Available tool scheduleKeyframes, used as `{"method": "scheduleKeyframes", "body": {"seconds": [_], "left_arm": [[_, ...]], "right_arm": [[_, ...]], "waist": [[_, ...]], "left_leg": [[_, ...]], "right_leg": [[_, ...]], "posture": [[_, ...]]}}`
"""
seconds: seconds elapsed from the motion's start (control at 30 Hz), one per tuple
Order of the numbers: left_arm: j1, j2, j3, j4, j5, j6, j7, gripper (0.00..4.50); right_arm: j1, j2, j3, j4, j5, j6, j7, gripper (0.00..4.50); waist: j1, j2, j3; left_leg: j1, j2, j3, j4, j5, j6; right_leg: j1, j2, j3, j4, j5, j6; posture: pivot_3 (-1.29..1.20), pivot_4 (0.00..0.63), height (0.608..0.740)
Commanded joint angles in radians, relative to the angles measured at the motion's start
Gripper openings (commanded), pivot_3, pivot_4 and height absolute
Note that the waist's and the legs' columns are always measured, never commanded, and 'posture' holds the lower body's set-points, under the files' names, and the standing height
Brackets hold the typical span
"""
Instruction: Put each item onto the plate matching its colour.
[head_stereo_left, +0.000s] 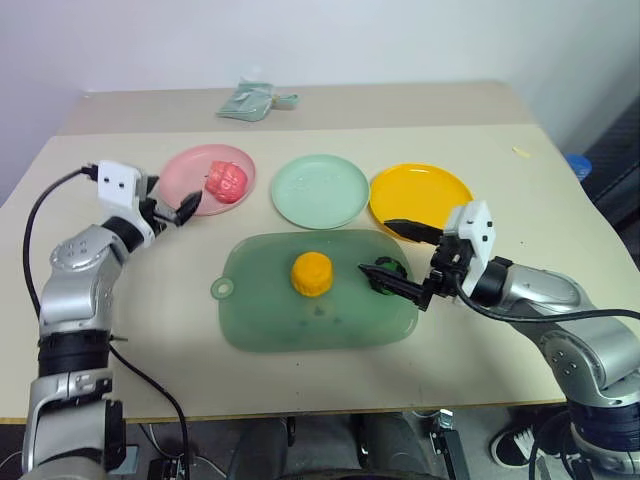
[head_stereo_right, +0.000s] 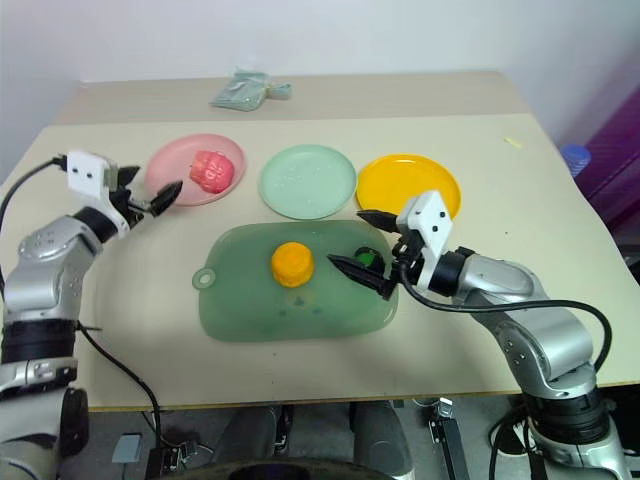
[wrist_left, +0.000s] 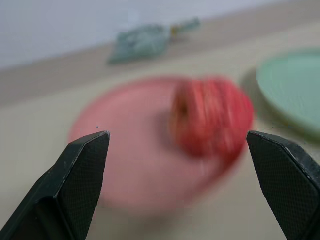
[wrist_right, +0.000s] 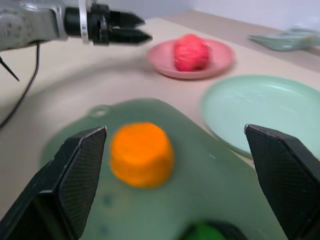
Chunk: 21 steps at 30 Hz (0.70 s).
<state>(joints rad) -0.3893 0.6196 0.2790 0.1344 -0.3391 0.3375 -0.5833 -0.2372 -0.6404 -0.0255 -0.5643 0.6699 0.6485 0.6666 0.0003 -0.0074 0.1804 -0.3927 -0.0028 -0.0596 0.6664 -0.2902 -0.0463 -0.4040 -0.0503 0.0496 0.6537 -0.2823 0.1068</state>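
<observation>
— From overhead, where's everything?
— The red-pink apple (head_stereo_left: 227, 181) sits on the pink plate (head_stereo_left: 190, 172). The orange fruit (head_stereo_left: 312, 273) and the dark green ball (head_stereo_left: 389, 270) lie on the green board (head_stereo_left: 260, 310); the mint plate (head_stereo_left: 321, 190) and yellow plate (head_stereo_left: 420, 193) hold nothing.
— And the grippers?
— The left gripper (head_stereo_left: 180, 210) hangs beside the pink plate, fingers spread. The right gripper (head_stereo_left: 400, 258) hovers above the ball, wide apart.
— Left wrist?
— Wide fingers framing the apple.
— Right wrist?
— Wide fingers, with the orange fruit between and the ball at the edge.
</observation>
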Motion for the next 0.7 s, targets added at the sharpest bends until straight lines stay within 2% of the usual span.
{"method": "scheduleKeyframes", "body": {"seconds": [0.03,0.23,0.43,0.7], "left_arm": [[0.031,0.020,0.045,-0.131,-0.053,0.031,-0.015,4.45],[0.188,0.050,-0.025,-0.304,-0.085,0.056,-0.143,4.45],[0.327,0.076,-0.070,-0.401,-0.107,0.039,-0.265,4.45],[0.457,0.085,-0.076,-0.466,-0.093,-0.058,-0.360,4.45]], "right_arm": [[-0.033,0.012,0.024,-0.009,-0.014,-0.010,0.007,4.50],[-0.106,0.029,0.149,0.048,-0.132,-0.005,-0.015,4.50],[-0.133,0.044,0.227,0.036,-0.197,0.019,-0.025,4.50],[-0.282,0.173,0.361,0.088,-0.273,0.192,-0.124,4.50]], "waist": [[0.007,-0.001,0.000],[-0.008,-0.001,0.000],[-0.015,-0.001,0.000],[-0.014,0.000,0.000]], "left_leg": [[0.000,0.000,0.000,0.000,0.000,0.000],[0.001,0.000,0.001,0.000,0.000,0.000],[0.001,0.000,0.001,-0.001,0.000,0.000],[0.001,0.002,0.001,-0.001,0.000,0.000]], "right_leg": [[0.000,0.000,0.000,0.000,0.000,0.000],[0.000,0.001,0.000,0.000,0.000,0.000],[-0.001,0.002,0.000,0.000,0.000,0.000],[-0.001,0.002,0.000,0.000,0.000,-0.001]], "posture": [[0.00,0.150,0.740],[0.00,0.150,0.740],[0.00,0.150,0.740],[0.00,0.150,0.740]]}}
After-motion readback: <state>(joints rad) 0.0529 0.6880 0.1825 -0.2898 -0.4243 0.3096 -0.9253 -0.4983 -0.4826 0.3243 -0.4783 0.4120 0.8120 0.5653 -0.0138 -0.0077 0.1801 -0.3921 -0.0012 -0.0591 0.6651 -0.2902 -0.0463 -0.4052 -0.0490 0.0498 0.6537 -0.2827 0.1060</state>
